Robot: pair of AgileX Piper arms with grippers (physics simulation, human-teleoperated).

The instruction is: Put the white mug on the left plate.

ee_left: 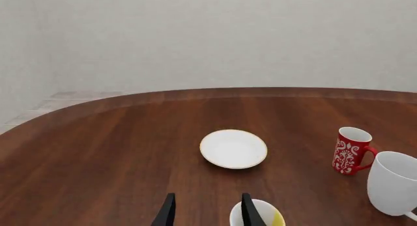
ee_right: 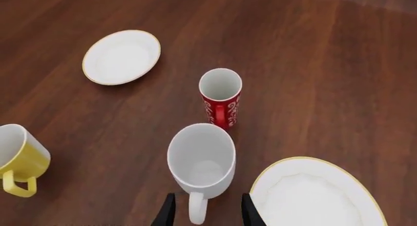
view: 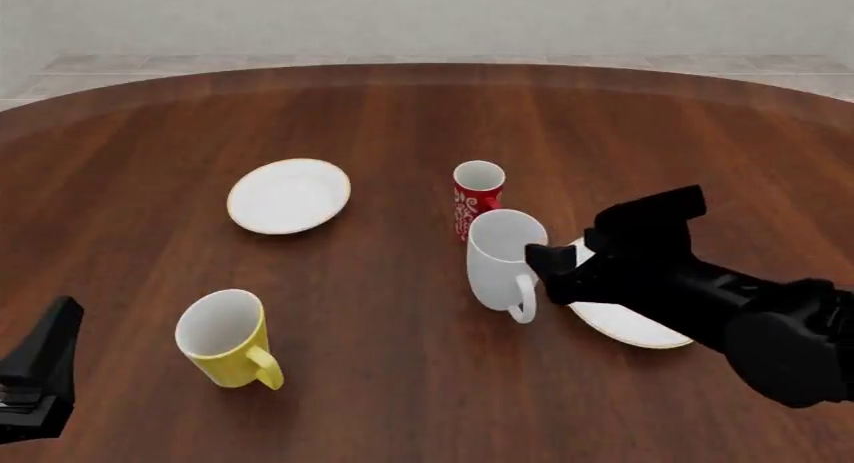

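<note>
The white mug (view: 497, 255) stands upright in the middle of the table, its handle (ee_right: 197, 209) turned toward my right gripper. My right gripper (ee_right: 207, 216) is open, with a finger on each side of the handle and not touching it; in the front view the right gripper (view: 545, 263) sits just right of the mug. The left plate (view: 288, 195) lies empty at the far left and also shows in the left wrist view (ee_left: 233, 148) and the right wrist view (ee_right: 121, 56). My left gripper (ee_left: 207, 214) is open and empty, low at the near left (view: 40, 373).
A red patterned cup (view: 477, 193) stands just behind the white mug. A yellow mug (view: 227, 338) stands at the near left, close to my left gripper's finger (ee_left: 248, 211). The larger gold-rimmed plate (ee_right: 313, 196) lies right of the white mug, partly under my right arm.
</note>
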